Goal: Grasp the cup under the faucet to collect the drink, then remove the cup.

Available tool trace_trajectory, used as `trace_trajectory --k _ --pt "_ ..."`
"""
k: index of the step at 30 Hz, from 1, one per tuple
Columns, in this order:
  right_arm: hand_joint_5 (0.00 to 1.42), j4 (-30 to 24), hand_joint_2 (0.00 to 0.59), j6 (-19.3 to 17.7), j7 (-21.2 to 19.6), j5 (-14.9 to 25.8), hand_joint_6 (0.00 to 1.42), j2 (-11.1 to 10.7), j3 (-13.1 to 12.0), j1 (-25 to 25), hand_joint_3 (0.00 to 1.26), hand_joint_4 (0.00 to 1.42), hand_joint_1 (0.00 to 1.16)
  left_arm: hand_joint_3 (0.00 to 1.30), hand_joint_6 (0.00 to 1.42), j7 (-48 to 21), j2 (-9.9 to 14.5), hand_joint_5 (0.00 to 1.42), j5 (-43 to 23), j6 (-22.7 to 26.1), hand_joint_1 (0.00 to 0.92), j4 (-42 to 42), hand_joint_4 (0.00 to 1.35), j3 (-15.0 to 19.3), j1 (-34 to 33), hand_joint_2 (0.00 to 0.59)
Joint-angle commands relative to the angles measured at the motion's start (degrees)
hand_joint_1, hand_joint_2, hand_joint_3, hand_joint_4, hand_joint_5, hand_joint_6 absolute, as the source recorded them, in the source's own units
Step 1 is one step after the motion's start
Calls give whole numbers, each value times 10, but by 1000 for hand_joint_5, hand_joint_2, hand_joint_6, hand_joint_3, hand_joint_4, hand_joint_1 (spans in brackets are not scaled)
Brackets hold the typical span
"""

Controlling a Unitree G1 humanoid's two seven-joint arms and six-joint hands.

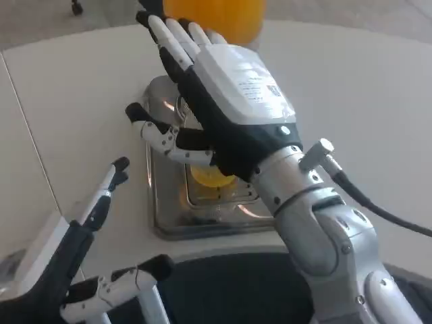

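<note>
The cup (210,177) stands on a metal drip tray (165,209) below the orange drink tank (216,12). Only a patch of it with yellow drink shows under my right hand (233,101). That hand lies over the cup with its fingers stretched towards the tank and its thumb spread out to the left; no finger visibly closes on the cup. My left hand (74,256) hovers at the lower left, near the tray's front left corner, fingers apart and holding nothing. The faucet is hidden behind my right hand.
The white table (81,101) spreads to the left and right of the tray. A seam in the tabletop (30,135) runs down the left side. A dark curved surface (223,290) lies along the near edge below the tray.
</note>
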Motion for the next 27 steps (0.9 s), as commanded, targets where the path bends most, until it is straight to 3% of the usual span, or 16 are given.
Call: trace_trajectory --k 1,10,27 --pt "0 4 466 -1 34 16 0 -5 12 24 0 0 408 0 270 4 -34 93 23 63 97 -23 0 -21 -18 51" --pt "0 -11 467 1 43 17 0 -8 10 31 0 0 413 0 274 28 -95 96 75 150 107 -37 0 -63 -52 51" --pt "0 -45 467 10 65 15 0 -19 4 43 0 0 417 0 281 71 -155 110 132 222 116 1 0 -135 -133 49"
